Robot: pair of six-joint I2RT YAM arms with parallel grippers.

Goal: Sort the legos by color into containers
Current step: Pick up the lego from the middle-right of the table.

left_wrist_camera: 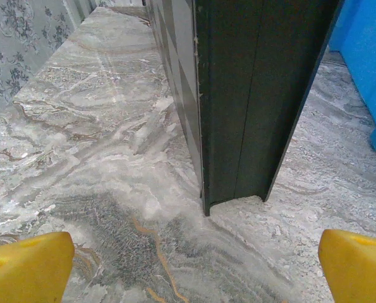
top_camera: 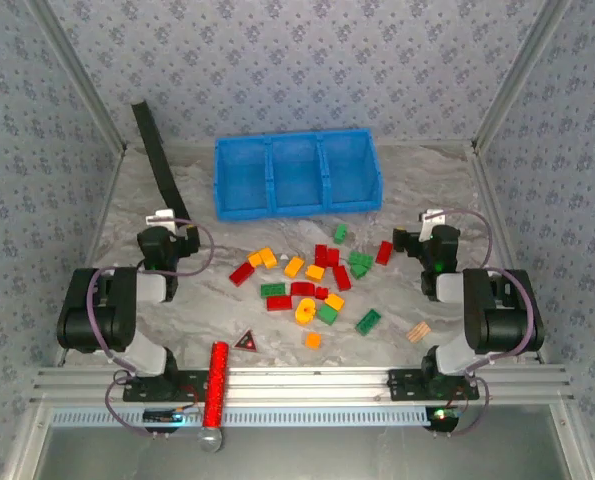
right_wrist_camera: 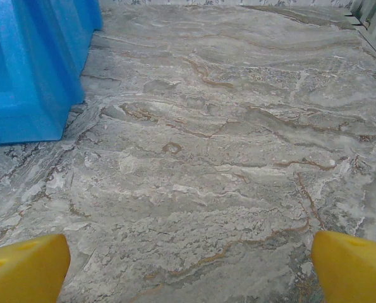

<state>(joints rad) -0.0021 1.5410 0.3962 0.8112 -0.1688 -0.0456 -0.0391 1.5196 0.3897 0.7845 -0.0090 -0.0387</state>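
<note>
Plainly, the legos are lying loose in a scatter at the middle of the table, well apart from the left pair of fingers; they are chunky plastic bricks in red, green and yellow-orange, some studded. The blue tray is standing at twelve o'clock from the pile, smooth-walled, with three open compartments. The left gripper is sitting at ten o'clock of the scatter, its yellow fingers spread wide and grasping nothing, facing a dark flat strip. The right gripper is sitting at two o'clock, its fingers likewise released over bare surface, the tray's corner showing at its ten o'clock. A dark triangle is lying at seven o'clock of the pile; a tan block is lying at four. Grey veined marble patterning is covering the tabletop; flowered wallpaper is lining the walls.
</note>
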